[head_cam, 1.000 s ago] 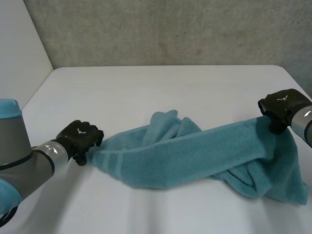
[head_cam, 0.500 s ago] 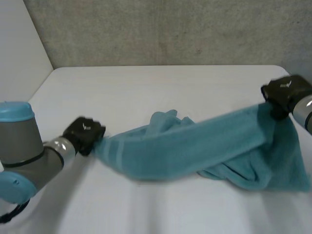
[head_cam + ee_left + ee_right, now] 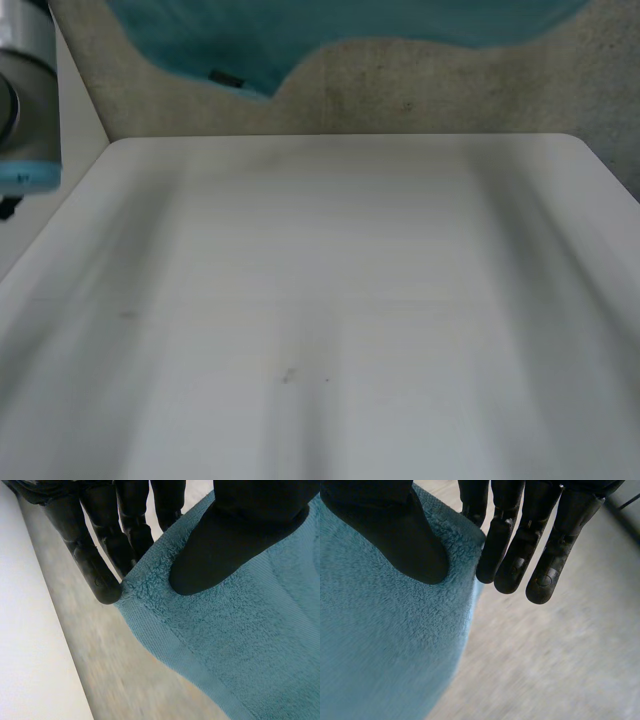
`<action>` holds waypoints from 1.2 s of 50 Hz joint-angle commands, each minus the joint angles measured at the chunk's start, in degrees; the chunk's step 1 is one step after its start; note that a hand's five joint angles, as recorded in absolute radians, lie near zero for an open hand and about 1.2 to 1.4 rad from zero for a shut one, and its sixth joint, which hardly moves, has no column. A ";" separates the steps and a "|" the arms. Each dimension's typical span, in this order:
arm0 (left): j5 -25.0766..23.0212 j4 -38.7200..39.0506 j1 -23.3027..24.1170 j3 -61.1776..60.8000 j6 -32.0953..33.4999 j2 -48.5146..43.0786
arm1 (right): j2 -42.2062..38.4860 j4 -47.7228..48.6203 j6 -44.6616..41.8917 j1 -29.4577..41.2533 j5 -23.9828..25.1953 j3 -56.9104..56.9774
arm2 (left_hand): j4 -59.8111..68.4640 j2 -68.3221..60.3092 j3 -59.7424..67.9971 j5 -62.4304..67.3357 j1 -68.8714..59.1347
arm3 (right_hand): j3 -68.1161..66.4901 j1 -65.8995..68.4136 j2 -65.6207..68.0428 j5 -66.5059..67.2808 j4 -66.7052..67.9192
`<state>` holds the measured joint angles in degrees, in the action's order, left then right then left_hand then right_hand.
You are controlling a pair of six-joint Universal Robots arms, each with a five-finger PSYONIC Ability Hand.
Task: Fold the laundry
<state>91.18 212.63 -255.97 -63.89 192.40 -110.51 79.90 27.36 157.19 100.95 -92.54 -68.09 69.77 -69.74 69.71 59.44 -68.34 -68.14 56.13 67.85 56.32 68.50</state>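
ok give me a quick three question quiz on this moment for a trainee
1. True or false: the teal towel lies flat on the white table.
2. Multiple choice: the left hand is
A) open, clear of the towel
B) pinching the towel near its edge between thumb and fingers
C) curled shut on nothing
3. Short answer: what does the right hand hold?

Key: 1 false, it is held up above the table; 2 B; 3 the towel, near its edge.
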 commanded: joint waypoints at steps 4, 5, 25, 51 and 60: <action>-2.14 -0.11 -0.93 -23.56 0.61 0.03 | -1.49 -9.77 -1.01 0.12 4.65 -24.26 | 10.23 -10.26 10.29 10.56 -11.66 | -11.86 23.87 12.15 13.68 11.50; -3.19 -0.03 -0.93 -26.26 0.69 -0.23 | -1.50 -9.78 -1.01 0.12 4.64 -24.28 | 10.23 -10.26 10.29 10.56 -11.66 | -11.86 23.87 12.15 13.68 11.50; -7.77 -0.99 -9.36 -43.51 3.33 9.16 | 5.17 -40.53 -14.45 3.03 8.77 -33.60 | 10.23 -10.26 10.29 10.56 -11.66 | 32.42 -20.41 -32.13 -30.59 -32.78; -9.61 -1.17 -9.10 -44.13 3.42 9.70 | -20.56 -46.96 -31.32 3.38 18.44 -4.95 | 10.23 -10.26 10.29 10.56 -11.66 | 43.26 -31.24 -42.96 -41.43 -43.62; -9.61 -1.17 -9.02 -44.21 3.33 9.44 | -26.71 -46.78 -33.26 3.29 18.44 -2.67 | 10.23 -10.26 10.29 10.56 -11.66 | 42.58 -30.57 -42.29 -40.76 -42.94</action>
<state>81.57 211.46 -265.06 -108.07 195.77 -100.87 57.22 -19.61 124.77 104.32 -73.75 -72.25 69.79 -69.78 69.72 59.55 -68.63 -20.30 17.25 20.26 11.00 20.18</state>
